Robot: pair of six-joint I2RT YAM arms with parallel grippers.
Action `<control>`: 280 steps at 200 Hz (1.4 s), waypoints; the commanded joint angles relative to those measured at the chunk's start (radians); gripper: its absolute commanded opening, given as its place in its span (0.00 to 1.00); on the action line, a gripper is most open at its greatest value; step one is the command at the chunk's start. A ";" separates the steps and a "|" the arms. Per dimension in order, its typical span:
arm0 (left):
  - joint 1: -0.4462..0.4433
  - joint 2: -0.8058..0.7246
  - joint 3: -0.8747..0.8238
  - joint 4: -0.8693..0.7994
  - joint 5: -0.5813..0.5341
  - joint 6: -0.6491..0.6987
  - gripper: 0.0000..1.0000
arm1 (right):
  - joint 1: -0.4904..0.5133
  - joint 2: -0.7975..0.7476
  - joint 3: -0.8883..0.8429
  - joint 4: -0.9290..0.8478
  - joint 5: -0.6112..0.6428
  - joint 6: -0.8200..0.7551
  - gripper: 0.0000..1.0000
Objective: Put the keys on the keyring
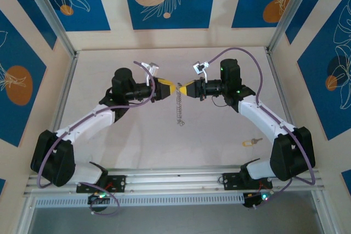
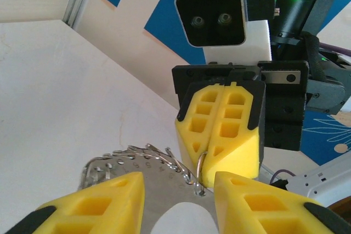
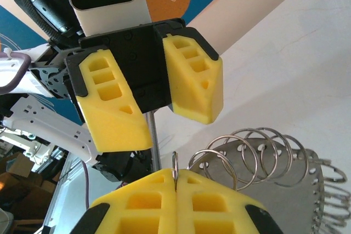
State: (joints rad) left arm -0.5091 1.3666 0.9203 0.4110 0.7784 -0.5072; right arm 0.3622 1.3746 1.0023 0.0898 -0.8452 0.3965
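You've got a pale counter (image 1: 137,141) with one tiny key (image 1: 252,142), yellow-orange head, lying near its right edge.

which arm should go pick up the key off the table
Right, probably. The left gripper is open and empty; the right gripper is shut on the keyring, but the left is moving in to take it, and the key lies on the table's right side.

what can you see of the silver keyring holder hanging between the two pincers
The silver metal keyring holder is a flat, dull grey plate with a curved edge carrying a row of thin wire rings. One ring at its end is clamped edge-on in the shut yellow right pincer, so the plate hangs from it. The open yellow left pincer straddles that end; whether it touches is unclear.
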 commanded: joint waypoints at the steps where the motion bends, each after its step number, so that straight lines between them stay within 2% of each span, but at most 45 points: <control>1: -0.018 0.006 -0.008 0.052 0.033 -0.011 0.38 | 0.005 0.005 0.016 0.022 -0.014 0.014 0.00; 111: -0.043 0.034 -0.022 0.101 0.036 -0.030 0.35 | 0.006 0.011 0.014 0.036 -0.008 0.021 0.00; 223: -0.066 0.063 -0.018 0.157 0.042 -0.050 0.14 | 0.005 0.014 0.004 0.042 -0.005 0.023 0.00; 264: -0.068 0.074 -0.017 0.185 0.039 -0.060 0.00 | 0.004 0.014 0.004 0.042 -0.004 0.025 0.00; 280: -0.069 0.074 -0.018 0.187 0.034 -0.054 0.00 | -0.002 0.013 0.006 0.040 0.001 0.031 0.02</control>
State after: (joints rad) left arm -0.5526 1.4300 0.9009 0.5400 0.7883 -0.5709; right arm 0.3557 1.3804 1.0019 0.1123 -0.8375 0.4107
